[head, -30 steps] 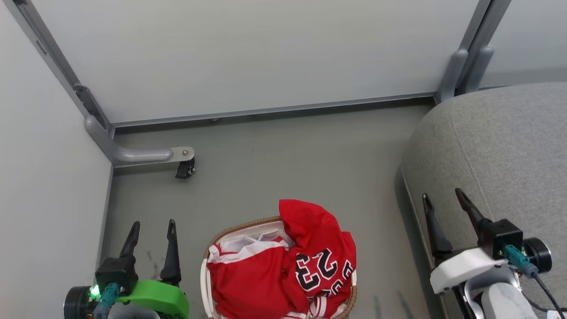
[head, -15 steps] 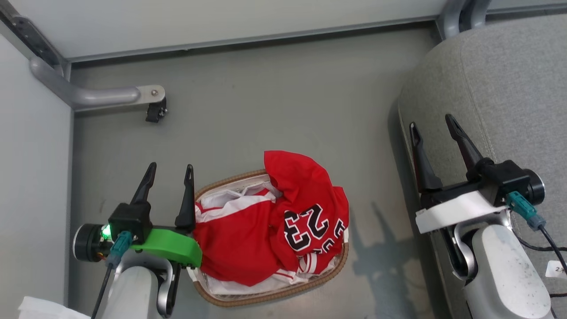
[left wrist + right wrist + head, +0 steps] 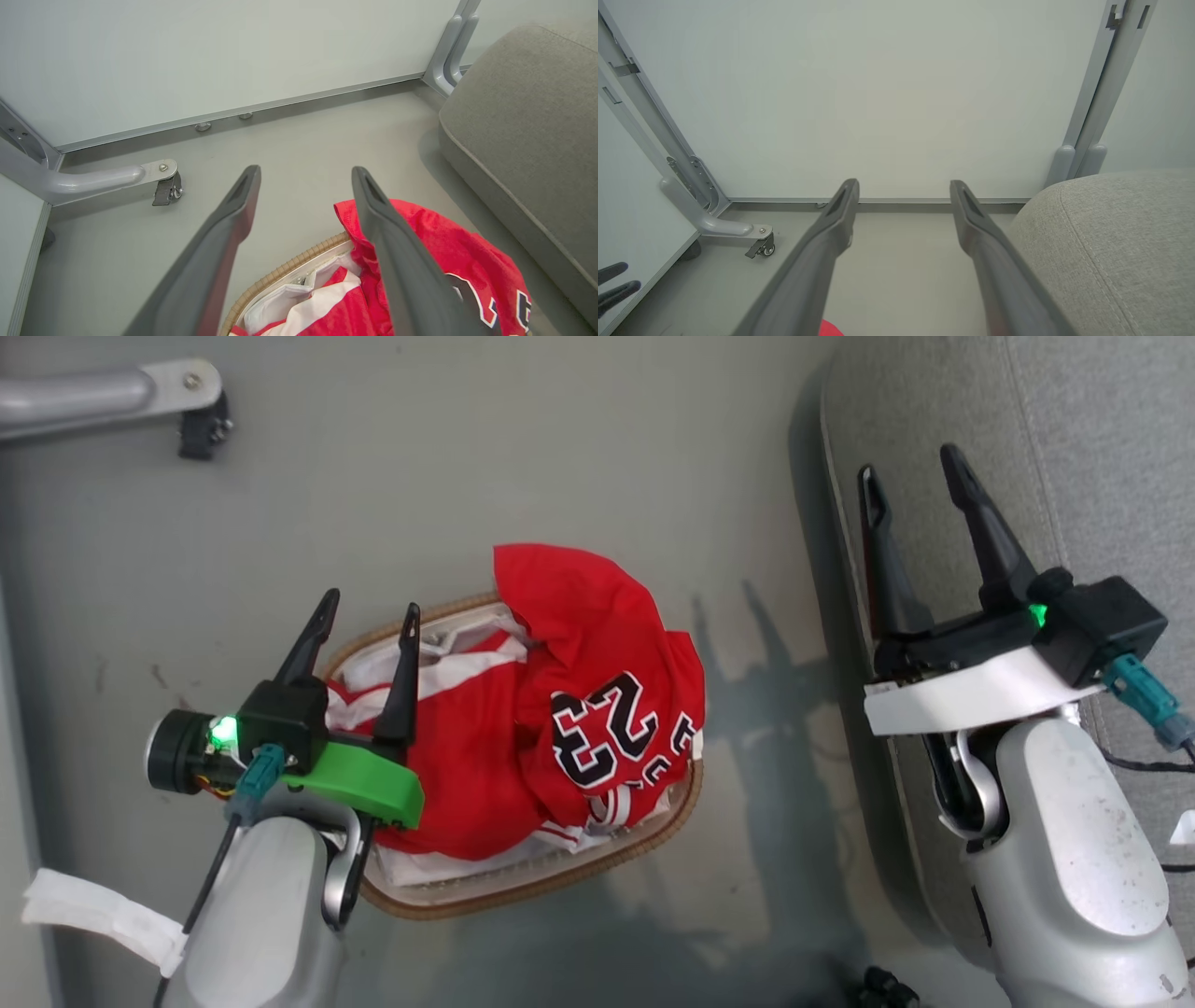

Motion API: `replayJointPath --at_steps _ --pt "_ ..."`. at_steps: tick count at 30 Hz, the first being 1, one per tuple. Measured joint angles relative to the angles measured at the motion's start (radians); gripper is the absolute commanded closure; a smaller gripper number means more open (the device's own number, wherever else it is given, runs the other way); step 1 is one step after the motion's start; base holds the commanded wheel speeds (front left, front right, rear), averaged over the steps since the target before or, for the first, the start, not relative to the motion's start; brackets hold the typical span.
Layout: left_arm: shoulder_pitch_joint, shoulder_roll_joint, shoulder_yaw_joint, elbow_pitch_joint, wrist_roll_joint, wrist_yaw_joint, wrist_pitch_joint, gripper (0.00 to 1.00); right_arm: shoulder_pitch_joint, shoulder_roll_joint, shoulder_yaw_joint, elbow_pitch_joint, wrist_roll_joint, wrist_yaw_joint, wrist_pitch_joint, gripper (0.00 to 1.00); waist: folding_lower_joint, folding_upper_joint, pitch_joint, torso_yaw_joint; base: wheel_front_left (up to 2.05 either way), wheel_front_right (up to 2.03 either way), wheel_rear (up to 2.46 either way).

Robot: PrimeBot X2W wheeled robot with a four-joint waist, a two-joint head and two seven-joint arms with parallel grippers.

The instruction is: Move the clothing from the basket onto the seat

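Observation:
The basket (image 3: 523,896), oval with a brown woven rim, stands on the grey floor and holds the red clothing. A jersey (image 3: 597,709) with a black 23 lies on top at the right, over a red garment with white trim (image 3: 457,756). My left gripper (image 3: 369,602) hovers open over the basket's left rim. In the left wrist view its fingers (image 3: 406,261) frame the rim (image 3: 280,275) and the jersey (image 3: 439,247). My right gripper (image 3: 910,476) is open above the left edge of the grey seat (image 3: 1102,448), which also fills the right of the right wrist view (image 3: 1111,252).
A grey metal partition foot with a caster (image 3: 201,425) sits on the floor at the upper left. Pale partition panels (image 3: 878,93) and a metal post (image 3: 1092,121) close off the far side. Bare floor (image 3: 523,457) lies between basket and panels.
The head camera has tilted down, so the whole scene slid up the picture. Both arms reach further into view, the left gripper now over the basket's rim.

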Motion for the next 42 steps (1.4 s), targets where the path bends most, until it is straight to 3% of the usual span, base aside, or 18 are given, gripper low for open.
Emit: replayJointPath --at_steps 11,23,42 --pt "-0.105 0.088 -0.106 0.076 0.000 0.000 0.000 0.00 -0.065 0.000 0.035 -0.045 0.054 0.000 0.000 0.00 0.0001 0.0000 0.176 -0.069 0.00 0.00 0.00" --pt "-0.213 0.148 -0.201 0.286 -0.003 0.000 0.000 0.00 -0.078 0.000 0.065 -0.054 0.086 0.000 0.000 0.00 0.0001 0.0000 0.316 -0.148 0.00 0.00 0.00" --pt "-0.351 0.094 -0.316 0.691 0.076 0.014 0.000 0.00 -0.070 0.000 0.087 -0.041 0.087 0.000 0.000 0.00 0.0000 0.0000 0.374 -0.175 0.00 0.00 0.00"
